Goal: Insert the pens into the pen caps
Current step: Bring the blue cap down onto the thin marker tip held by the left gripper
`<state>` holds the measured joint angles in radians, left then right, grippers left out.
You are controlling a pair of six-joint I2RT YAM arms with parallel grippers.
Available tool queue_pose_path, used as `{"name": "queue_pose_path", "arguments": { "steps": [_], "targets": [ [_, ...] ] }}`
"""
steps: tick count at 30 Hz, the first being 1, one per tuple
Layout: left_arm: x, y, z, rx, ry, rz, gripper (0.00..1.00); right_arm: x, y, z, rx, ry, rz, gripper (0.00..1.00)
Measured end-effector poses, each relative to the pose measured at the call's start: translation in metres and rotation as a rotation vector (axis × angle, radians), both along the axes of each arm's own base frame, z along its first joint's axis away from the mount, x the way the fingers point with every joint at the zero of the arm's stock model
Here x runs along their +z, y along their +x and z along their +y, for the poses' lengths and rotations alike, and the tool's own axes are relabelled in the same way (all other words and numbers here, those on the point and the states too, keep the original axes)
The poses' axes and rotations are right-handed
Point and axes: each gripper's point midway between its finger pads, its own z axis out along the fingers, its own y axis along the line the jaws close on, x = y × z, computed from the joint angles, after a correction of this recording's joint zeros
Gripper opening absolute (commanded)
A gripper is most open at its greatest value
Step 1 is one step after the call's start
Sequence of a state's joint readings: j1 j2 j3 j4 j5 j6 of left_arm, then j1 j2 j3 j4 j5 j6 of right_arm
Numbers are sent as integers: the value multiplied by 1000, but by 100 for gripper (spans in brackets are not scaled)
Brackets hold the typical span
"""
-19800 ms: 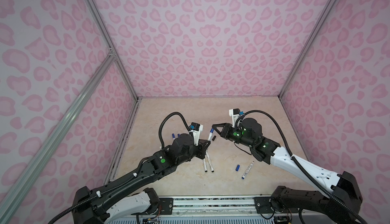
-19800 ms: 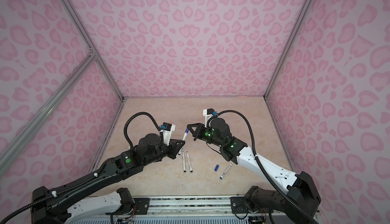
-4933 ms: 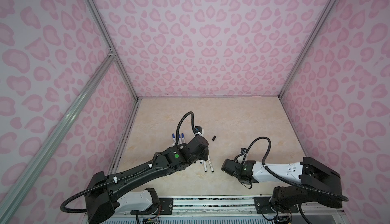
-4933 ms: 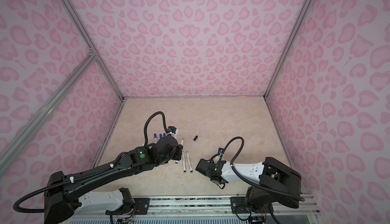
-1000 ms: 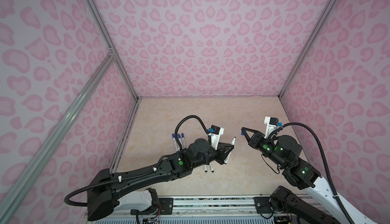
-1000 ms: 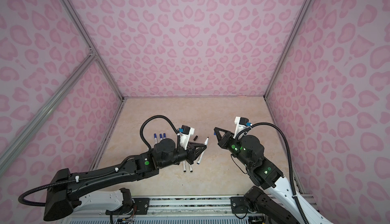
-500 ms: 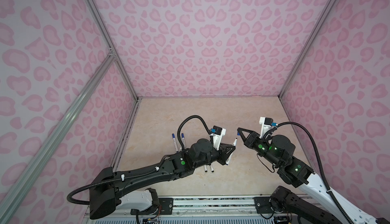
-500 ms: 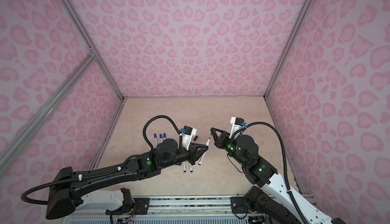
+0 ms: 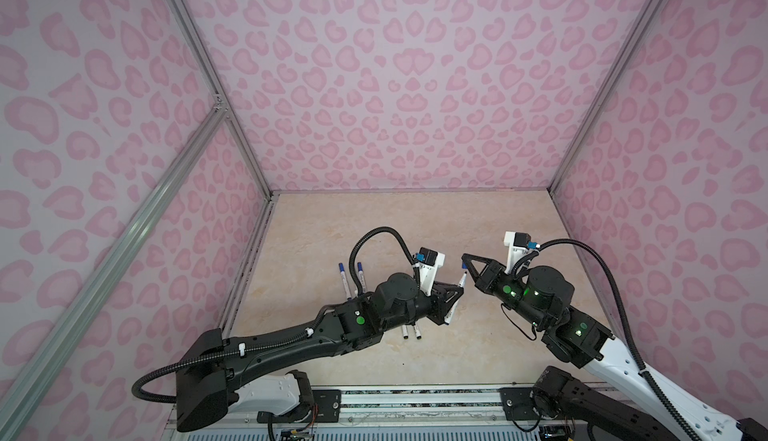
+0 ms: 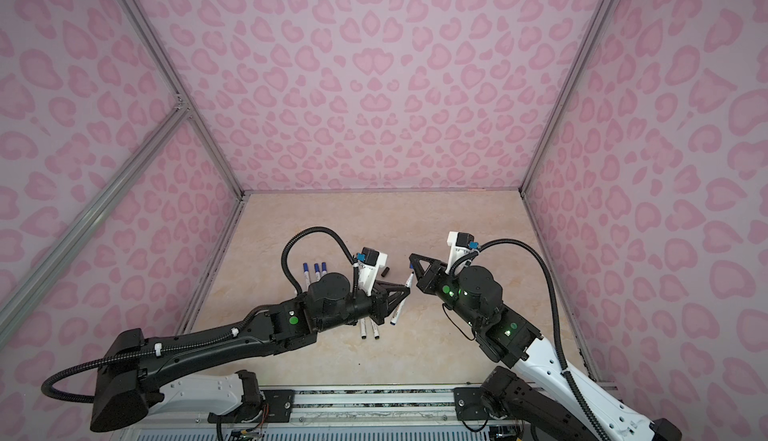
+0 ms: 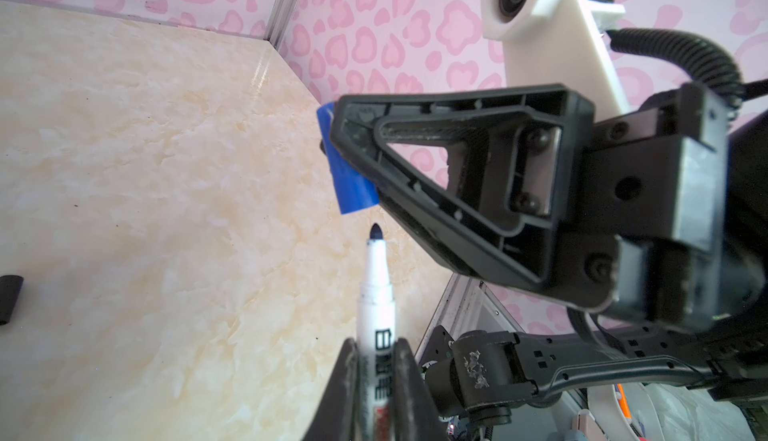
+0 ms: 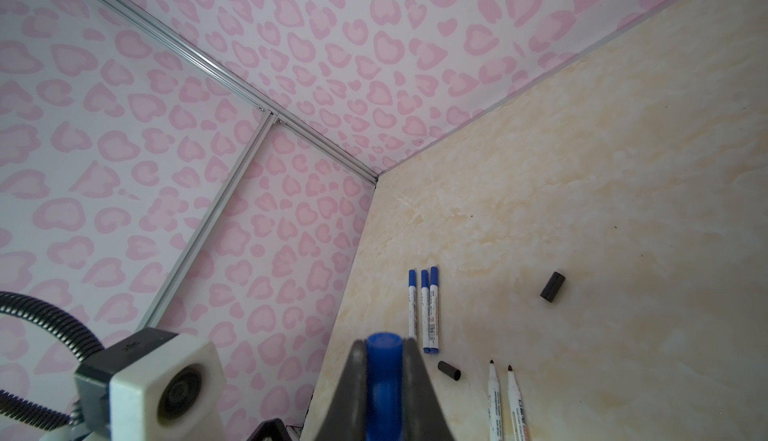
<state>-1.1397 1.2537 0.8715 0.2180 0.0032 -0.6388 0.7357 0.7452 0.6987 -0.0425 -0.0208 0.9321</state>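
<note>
My left gripper [image 9: 457, 292] [image 11: 376, 349] is shut on a white pen [image 9: 453, 299] [image 10: 400, 301] [image 11: 374, 293], whose dark blue tip points up toward my right gripper [image 9: 464, 257] [image 10: 411, 257]. The right gripper [image 12: 384, 347] is shut on a blue pen cap [image 11: 348, 168] [image 12: 384, 362] [image 10: 410, 266]. In the left wrist view the cap's open end hangs just above the pen tip, a small gap apart. Both are held above the table in both top views.
Three blue-capped pens [image 10: 316, 275] [image 12: 424, 310] lie side by side at the left. Two uncapped pens [image 10: 369, 329] [image 12: 503, 399] lie partly under my left arm. Two black caps [image 12: 553, 286] [image 12: 449, 370] rest on the beige table [image 9: 415, 218]. Pink patterned walls enclose it.
My right gripper has moved a little leftward with the blue cap, bringing it closer over the pen tip. The left gripper has held the pen almost still.
</note>
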Motion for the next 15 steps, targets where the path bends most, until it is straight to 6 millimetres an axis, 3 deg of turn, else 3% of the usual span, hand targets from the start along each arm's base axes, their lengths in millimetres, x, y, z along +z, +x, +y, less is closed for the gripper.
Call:
{"name": "queue_pose_path", "arguments": {
  "steps": [15],
  "targets": [
    [5, 5, 1, 31, -7, -12, 3, 3, -6, 6, 17, 11, -17, 9]
  ]
}}
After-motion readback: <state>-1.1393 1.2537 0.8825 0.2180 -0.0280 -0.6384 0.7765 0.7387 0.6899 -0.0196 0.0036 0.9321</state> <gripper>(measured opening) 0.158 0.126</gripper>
